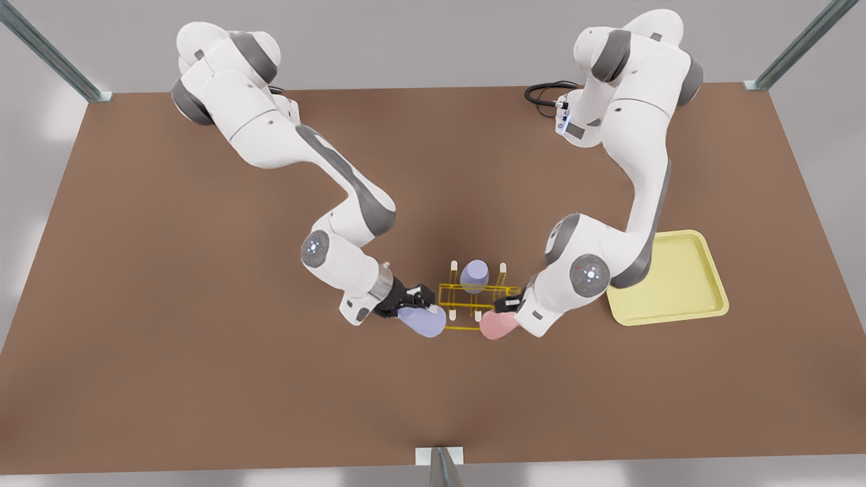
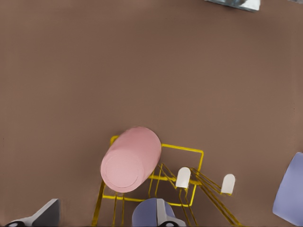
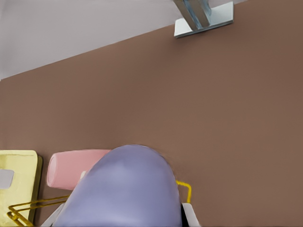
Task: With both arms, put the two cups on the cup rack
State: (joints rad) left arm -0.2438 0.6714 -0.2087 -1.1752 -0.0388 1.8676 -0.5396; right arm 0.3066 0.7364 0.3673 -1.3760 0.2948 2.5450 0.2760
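Your left hand point(image 1: 509, 308) holds nothing, your right hand point(image 1: 414, 301) the lavender cup point(image 1: 423, 320); tip it mouth-down squarely over a free peg of the rack point(image 1: 473, 297).

Cups point(image 1: 423, 320) smooth, matt plastic; rack point(image 1: 473, 297) thin yellow wire; table point(image 1: 203, 338) matt brown.
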